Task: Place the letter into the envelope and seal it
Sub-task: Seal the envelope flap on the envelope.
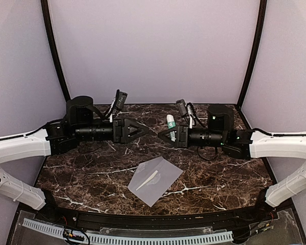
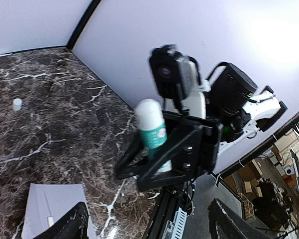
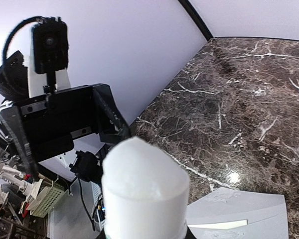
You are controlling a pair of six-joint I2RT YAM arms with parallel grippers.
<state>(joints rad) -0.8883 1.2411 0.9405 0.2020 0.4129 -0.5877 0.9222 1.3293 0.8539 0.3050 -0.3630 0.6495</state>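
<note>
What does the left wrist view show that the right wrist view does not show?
Only left wrist: a small white cap on the marble table, and the right claw seen from outside. Only right wrist: the left claw. Both: the glue stick held by the right claw, the grey envelope, and the table.
</note>
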